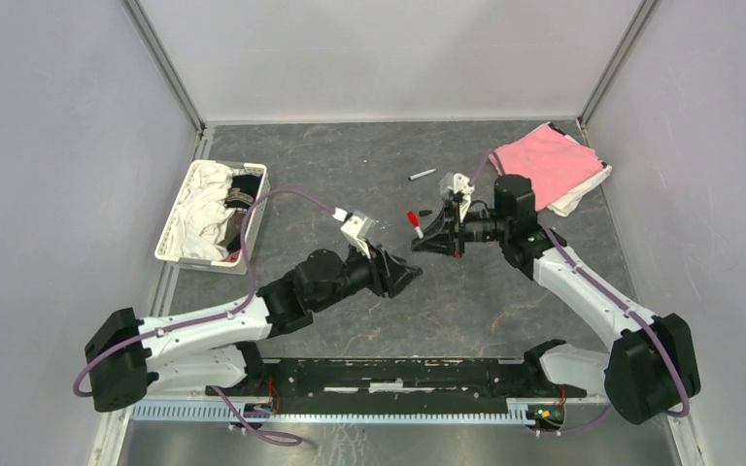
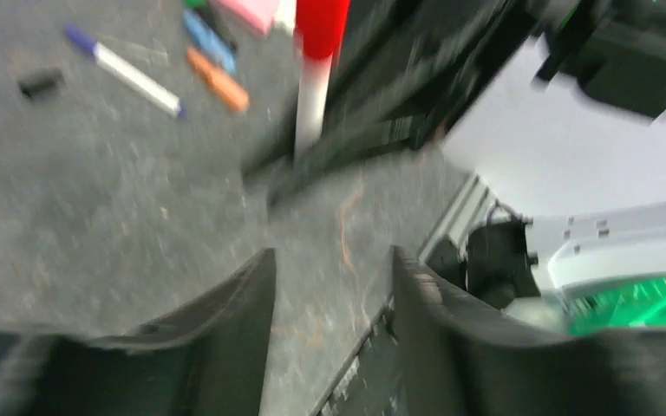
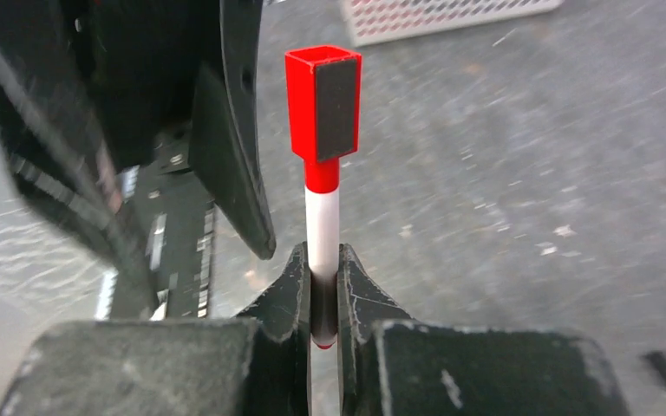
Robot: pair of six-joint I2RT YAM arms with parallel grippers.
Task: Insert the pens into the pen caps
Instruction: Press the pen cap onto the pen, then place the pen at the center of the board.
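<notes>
Item one: white-barrelled pen (image 3: pixel 322 221), with the red cap (image 3: pixel 323 100) already sitting on its tip; we are counting this one as capped. Holder: right gripper (image 3: pixel 323 264), pinching the barrel low down and keeping the pen upright above the table (image 3: pixel 529 173). Beside it: left gripper (image 2: pixel 331 260), fingers spread, carrying nothing.

Item two: white pen with a purple cap (image 2: pixel 126 71), lying flat on the far side of the table. We are reading it as capped, though the blur is leaving that uncertain.

Items three and four: blue marker (image 2: pixel 206 36) and orange marker (image 2: pixel 218 80), lying side by side near the pink cloth (image 2: pixel 251 10).

Item five: black cap (image 2: pixel 39 83), lying loose, apart from any pen.

Tally: we are judging two pens as finished and the remainder of the lot as waiting to be matched and capped.
</notes>
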